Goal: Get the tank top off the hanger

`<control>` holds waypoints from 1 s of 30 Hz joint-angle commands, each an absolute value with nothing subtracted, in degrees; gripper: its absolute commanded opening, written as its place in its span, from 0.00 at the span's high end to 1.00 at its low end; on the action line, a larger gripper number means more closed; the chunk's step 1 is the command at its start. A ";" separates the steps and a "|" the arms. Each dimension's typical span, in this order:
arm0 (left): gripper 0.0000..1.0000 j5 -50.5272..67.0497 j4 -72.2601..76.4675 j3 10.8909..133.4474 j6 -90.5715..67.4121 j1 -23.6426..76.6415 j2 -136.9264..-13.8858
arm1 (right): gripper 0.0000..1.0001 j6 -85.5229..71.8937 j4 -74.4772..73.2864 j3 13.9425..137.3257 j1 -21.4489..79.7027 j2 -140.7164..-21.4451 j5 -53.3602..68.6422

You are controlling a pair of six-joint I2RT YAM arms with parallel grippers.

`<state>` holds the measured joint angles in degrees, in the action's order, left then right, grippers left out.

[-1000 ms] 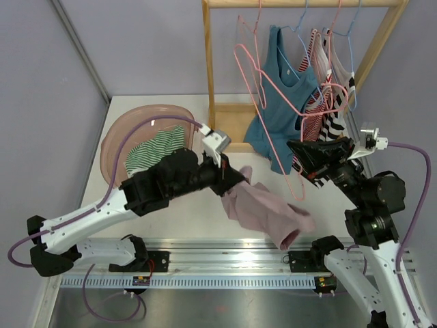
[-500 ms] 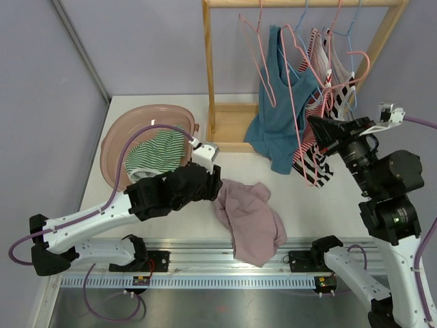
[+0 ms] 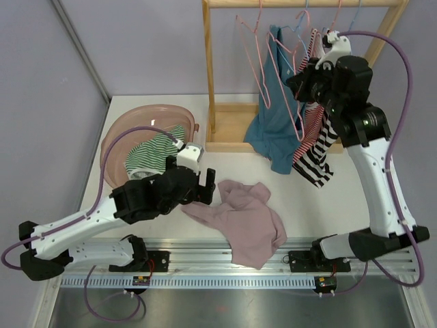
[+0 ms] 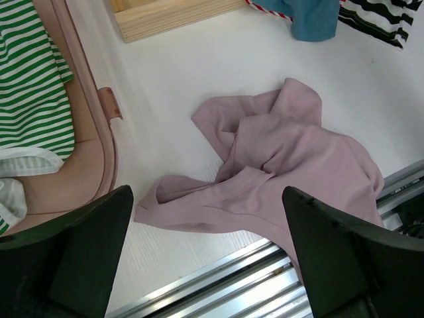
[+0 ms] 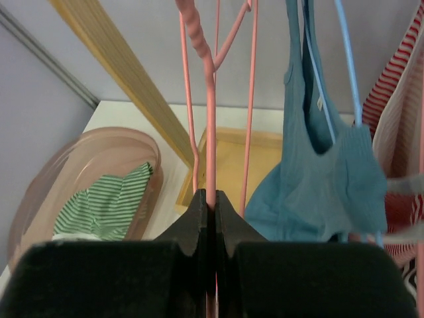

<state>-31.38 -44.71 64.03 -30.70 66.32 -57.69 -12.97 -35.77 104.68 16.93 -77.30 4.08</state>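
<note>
The mauve tank top (image 3: 242, 219) lies crumpled on the white table, off any hanger; the left wrist view shows it spread below the jaws (image 4: 291, 159). My left gripper (image 3: 208, 186) (image 4: 207, 192) hovers over its left edge, open wide with nothing between the fingers. My right gripper (image 3: 300, 80) (image 5: 212, 199) is raised high beside the wooden rack and is shut on the wire of a bare pink hanger (image 5: 209, 132).
A pink basin (image 3: 116, 137) (image 4: 106, 165) holding green-striped clothes sits at the left. The wooden rack (image 3: 208, 68) carries a blue tank top (image 3: 280, 116) (image 5: 318, 192) and striped garments (image 3: 321, 150) on other hangers. A metal rail (image 3: 225, 263) runs along the near edge.
My left gripper opened and let go of the mauve tank top, which dropped flat on the table; the arm drew back left. My right arm carried the pink hanger toward the rack.
</note>
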 commanded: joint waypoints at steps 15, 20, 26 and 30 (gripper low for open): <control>0.01 -33.58 -41.84 62.32 -32.00 69.43 -51.24 | 0.96 -5.71 -44.04 153.11 17.14 -115.66 2.37; 0.01 -30.42 -36.76 61.96 -29.80 70.57 -55.10 | 0.70 -5.36 -42.63 149.07 17.05 -112.51 2.37; 0.01 -26.02 -27.96 61.61 -26.28 74.96 -63.52 | 0.29 -5.45 -43.42 144.60 17.05 -104.08 1.94; 0.01 -22.52 -23.22 61.79 -25.14 77.25 -70.56 | 0.04 -6.24 -44.82 139.49 16.96 -94.78 1.84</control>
